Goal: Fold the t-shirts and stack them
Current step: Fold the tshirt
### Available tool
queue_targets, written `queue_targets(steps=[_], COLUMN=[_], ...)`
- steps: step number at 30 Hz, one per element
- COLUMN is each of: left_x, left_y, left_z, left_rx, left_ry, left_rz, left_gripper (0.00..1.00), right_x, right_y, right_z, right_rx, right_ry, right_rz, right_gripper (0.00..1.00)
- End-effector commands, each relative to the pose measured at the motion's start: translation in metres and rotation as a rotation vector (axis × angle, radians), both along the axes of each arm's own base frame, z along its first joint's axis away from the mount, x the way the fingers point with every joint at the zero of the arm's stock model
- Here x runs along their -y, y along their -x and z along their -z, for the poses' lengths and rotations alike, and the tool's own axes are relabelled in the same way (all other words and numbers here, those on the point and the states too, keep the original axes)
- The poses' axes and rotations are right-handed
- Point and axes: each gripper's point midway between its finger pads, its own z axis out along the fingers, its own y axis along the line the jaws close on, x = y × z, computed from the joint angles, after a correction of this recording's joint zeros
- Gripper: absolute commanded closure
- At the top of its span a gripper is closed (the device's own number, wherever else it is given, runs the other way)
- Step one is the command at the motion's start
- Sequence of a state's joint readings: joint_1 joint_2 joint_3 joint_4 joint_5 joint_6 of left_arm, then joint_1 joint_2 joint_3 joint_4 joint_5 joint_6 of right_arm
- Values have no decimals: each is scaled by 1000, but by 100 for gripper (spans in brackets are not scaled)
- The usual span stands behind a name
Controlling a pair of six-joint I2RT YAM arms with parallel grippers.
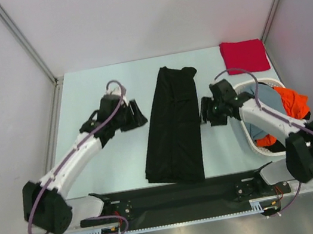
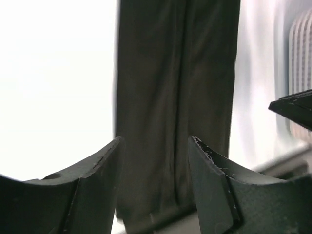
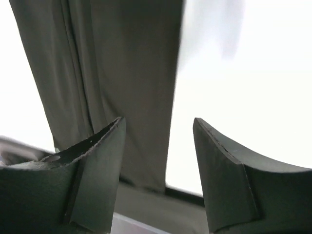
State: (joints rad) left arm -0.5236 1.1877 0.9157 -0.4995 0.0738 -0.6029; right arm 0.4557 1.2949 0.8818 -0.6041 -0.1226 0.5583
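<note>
The black t-shirt (image 1: 173, 126) lies folded in a long strip on the counter (image 1: 91, 92), between both arms. The left fingers (image 2: 97, 185) and right fingers (image 3: 92, 165) are spread and empty. The cloth looks soft, limp and light; I'd pinch its end corners.

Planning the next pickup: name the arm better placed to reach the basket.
Right, probably: the right tool, open, sits beside the basket; the left tool lies across the black t-shirt from it.

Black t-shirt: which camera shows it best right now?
Top external: the black t-shirt lies whole in frame there, folded into a long strip. Both wrist views show only a close, cropped stretch of it.
</note>
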Motion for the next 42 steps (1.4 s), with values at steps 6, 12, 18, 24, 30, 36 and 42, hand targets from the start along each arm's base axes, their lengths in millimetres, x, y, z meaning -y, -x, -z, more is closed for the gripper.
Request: queue_targets(steps=[6,12,18,24,30,36,42], left_x=[26,65,93,101,113,124,125], left_y=[-183,-286,-354,-383,-386,-382,-387], left_z=[-46,0,35,55,61,73,79], left_rx=[365,395,395,382,353,298,258], left_ry=[-20,18,138,231,339,417,500], left_rz=[59,80,56,-17,-32,-23,-64], left_gripper=[43,42,40,39,40,43,63], right_x=[27,38,42,34,34,30,39], right_y=[-187,-295,-347,-371,-384,-382,-387], right_z=[-18,-9,8,36,54,66,71], right_rx=[247,297,329,329,300,268,291], right_ry=[-82,-148,-226,-305,-344,-349,-348], right_rz=[239,311,350,360,431,441,448], right_gripper=[43,41,41,41,41,43,55])
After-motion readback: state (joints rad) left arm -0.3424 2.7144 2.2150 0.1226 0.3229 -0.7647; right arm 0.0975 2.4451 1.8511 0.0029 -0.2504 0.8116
